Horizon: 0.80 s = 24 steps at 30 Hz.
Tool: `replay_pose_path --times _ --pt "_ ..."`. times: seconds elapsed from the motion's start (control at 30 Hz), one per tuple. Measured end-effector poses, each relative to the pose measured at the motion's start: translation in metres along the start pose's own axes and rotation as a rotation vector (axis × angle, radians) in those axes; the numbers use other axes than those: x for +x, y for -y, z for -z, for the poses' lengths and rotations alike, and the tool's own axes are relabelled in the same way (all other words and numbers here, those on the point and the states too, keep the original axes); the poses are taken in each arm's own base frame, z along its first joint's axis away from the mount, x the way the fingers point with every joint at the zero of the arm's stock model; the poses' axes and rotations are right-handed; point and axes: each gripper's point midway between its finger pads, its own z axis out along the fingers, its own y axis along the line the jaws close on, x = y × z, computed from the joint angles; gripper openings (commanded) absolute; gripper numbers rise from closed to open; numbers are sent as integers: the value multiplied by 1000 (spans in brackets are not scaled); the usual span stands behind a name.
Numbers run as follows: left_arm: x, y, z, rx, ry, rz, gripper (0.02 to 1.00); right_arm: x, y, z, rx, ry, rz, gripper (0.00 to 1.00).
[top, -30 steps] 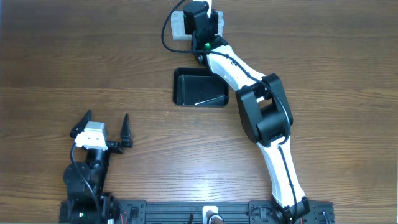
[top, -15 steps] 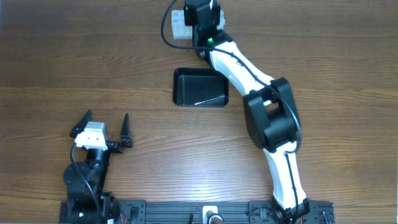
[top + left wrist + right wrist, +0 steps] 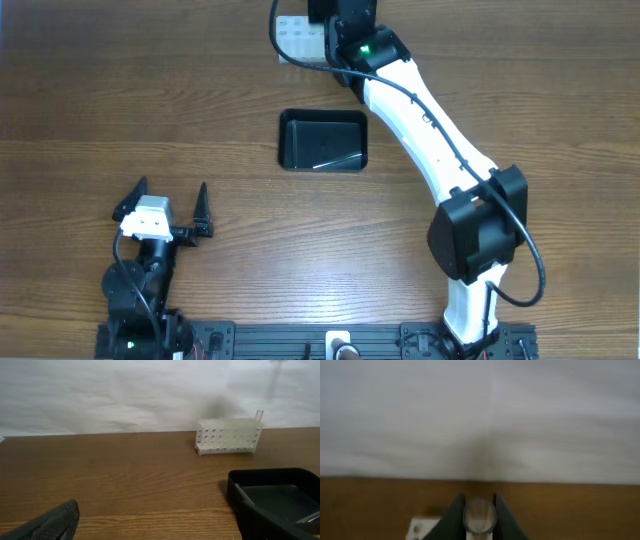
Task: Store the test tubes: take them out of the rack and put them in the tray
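Rack (image 3: 300,40) sitting at far centre of tabletop (image 3: 100,100); tray (image 3: 290,130) lying just near of it, not touching. Right gripper (image 3: 478,502) is pinching a held tube (image 3: 480,517) near its top, fingers closed down to tube width & pressing both sides. It's hovering at the far edge w/ rack close beside it. Rack tube (image 3: 259,415) is standing upright at one end of rack, top poking clear above it. Tray tube (image 3: 335,160) is lying slantwise in tray's near part. Left gripper (image 3: 170,200) is resting near left, spread wide, holding nothing, well apart from everything.

Handling, judging only: tubes looking clear, thin-walled, v. light. Glass or plastic, can't tell. Stiff but prob. fragile; smooth round wall, so slipping & rolling likely. Best hold is the exposed top section, across the diameter, w/ modest squeeze. Pulling straight up matters, since tilting would be levering tube against its hole. Setting down low in tray is safer than dropping, esp. w/ another tube already there.
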Motion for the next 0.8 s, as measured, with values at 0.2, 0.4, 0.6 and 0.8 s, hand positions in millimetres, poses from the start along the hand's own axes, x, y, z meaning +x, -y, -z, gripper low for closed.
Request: replay_pose_path --times 0.2,0.4,0.6,0.8 --pt "0 0 0 0 0 0 1000 78 -22 14 -144 -333 -66 12" --pt "0 0 0 0 0 0 1000 120 -41 24 -278 -510 -133 34" --pt "0 0 0 0 0 0 1000 149 -46 29 -305 -611 -155 18" --pt "0 0 0 0 0 0 1000 201 -44 22 -273 -767 -152 14"
